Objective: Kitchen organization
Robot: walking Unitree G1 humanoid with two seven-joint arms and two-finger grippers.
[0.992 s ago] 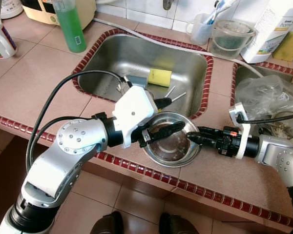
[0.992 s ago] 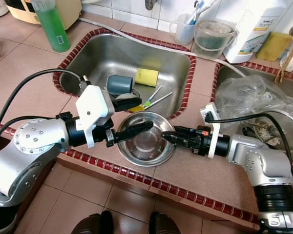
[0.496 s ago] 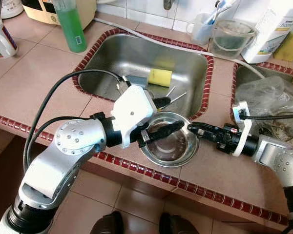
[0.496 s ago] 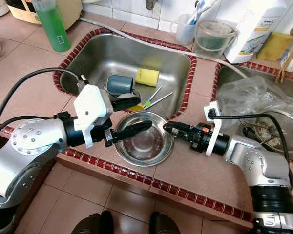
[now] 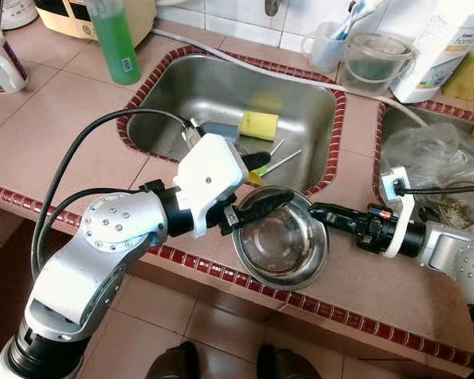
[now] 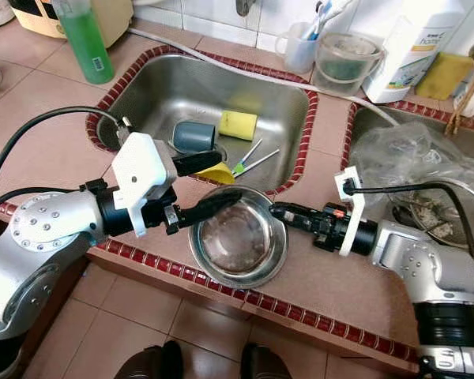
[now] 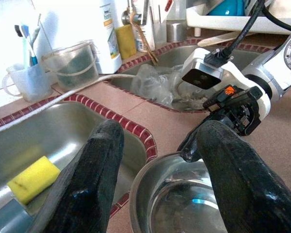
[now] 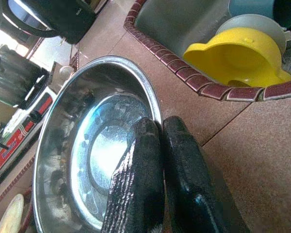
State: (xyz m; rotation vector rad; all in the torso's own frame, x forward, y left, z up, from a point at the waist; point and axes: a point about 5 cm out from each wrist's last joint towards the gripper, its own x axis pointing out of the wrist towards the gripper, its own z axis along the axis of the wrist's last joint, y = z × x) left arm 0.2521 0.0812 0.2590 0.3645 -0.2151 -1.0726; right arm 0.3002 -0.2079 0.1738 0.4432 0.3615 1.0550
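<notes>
A round steel bowl (image 5: 283,241) sits at the counter's front edge before the sink (image 5: 182,95), overlapping the red edge tiles. My right gripper (image 5: 316,212) is shut on the bowl's right rim; in the right wrist view its fingers (image 8: 136,179) pinch the rim of the bowl (image 8: 97,145). My left gripper (image 5: 261,183) is open at the bowl's left side, one finger over its rim and the other above the sink's edge. The left wrist view has the bowl (image 7: 174,204) between and below the two fingers (image 7: 92,184).
The sink holds a yellow sponge (image 5: 258,125), a grey cup (image 6: 194,136), a yellow plastic piece (image 6: 213,174) and utensils (image 6: 249,162). A green bottle (image 5: 114,39), a mug (image 5: 1,67), a toothbrush cup (image 5: 328,43) and a plastic tub (image 5: 374,63) stand behind. A plastic bag (image 5: 434,158) lies in the right-hand basin.
The bowl has come toward the counter's front edge and looks raised and tipped, with the right gripper on its rim. The left gripper has risen slightly.
</notes>
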